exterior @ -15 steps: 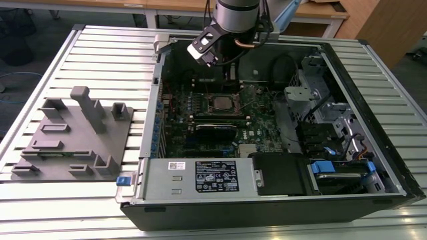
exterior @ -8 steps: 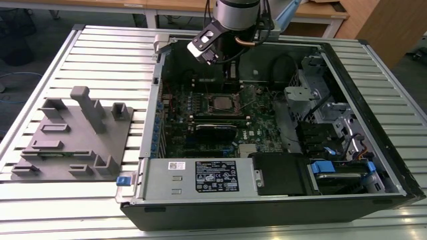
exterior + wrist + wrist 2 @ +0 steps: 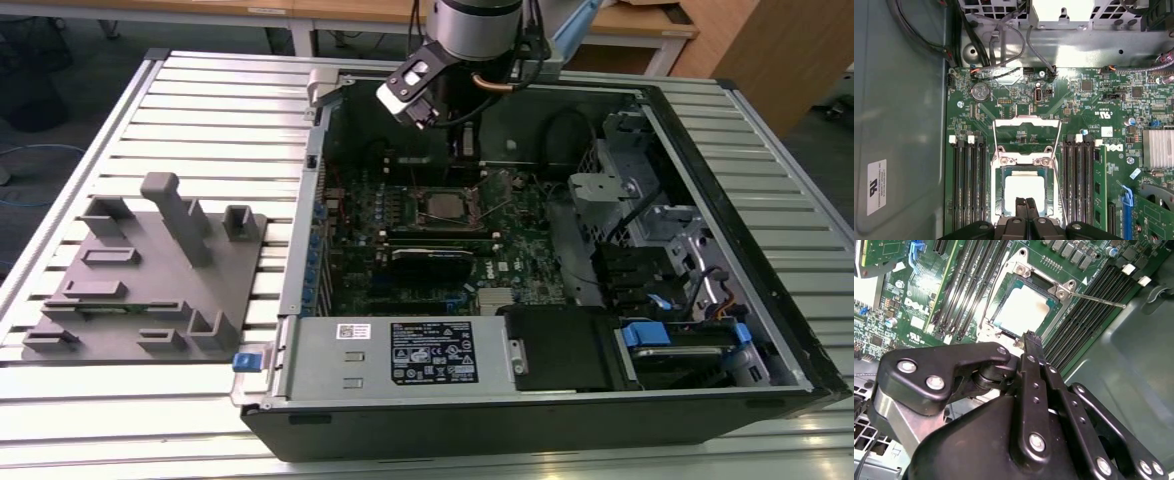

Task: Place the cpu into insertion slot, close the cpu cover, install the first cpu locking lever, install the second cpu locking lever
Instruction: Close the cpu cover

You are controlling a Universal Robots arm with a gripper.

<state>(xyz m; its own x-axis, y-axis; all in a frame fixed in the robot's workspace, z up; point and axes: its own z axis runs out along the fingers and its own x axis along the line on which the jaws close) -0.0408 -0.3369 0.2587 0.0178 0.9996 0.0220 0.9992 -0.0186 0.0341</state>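
The cpu (image 3: 1024,189) lies flat in the insertion slot (image 3: 1000,196), its pale silver top facing up; in the second wrist view the cpu (image 3: 1023,309) sits inside the socket's silver frame. The cpu cover (image 3: 1026,120) is swung open and stands up from its hinge at the far side of the socket. A thin wire locking lever (image 3: 1100,299) sticks out free beside the socket, and a second lever (image 3: 1058,175) runs along the socket's other side. My gripper (image 3: 1029,338) is shut with nothing between its fingers, its tips (image 3: 1026,202) just over the cpu's near edge. The socket (image 3: 445,205) lies below the arm (image 3: 470,30).
The open computer case (image 3: 747,300) rests on a slatted table. Black memory slots (image 3: 968,185) flank the socket on both sides. A finned heatsink (image 3: 1158,148) and loose cables (image 3: 999,35) lie nearby. A grey fixture plate (image 3: 134,300) stands at the exterior view's left.
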